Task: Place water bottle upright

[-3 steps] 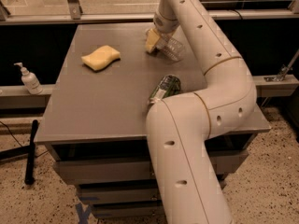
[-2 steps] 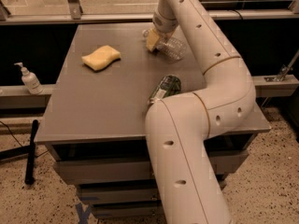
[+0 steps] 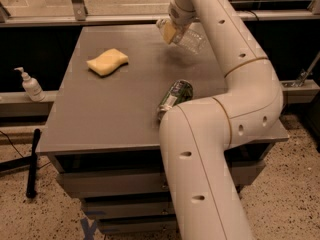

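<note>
The water bottle [image 3: 193,42] is a clear ribbed plastic bottle at the far right of the grey table [image 3: 110,119]. It is tilted, its white cap end pointing up and left, and seems lifted slightly off the tabletop. My gripper [image 3: 170,31], with yellowish pads, reaches down from the arm at the back and is shut on the bottle near its cap end. The arm hides part of the bottle's right side.
A green and silver drink can [image 3: 176,96] lies on its side mid-table, close to my arm's elbow. A yellow sponge [image 3: 107,62] lies at the left back. A white pump dispenser [image 3: 31,85] stands on a ledge left of the table. A rail runs behind.
The gripper has risen a little with the bottle in it, and the bottle has tilted further up from the tabletop. The can and the sponge have not moved.
</note>
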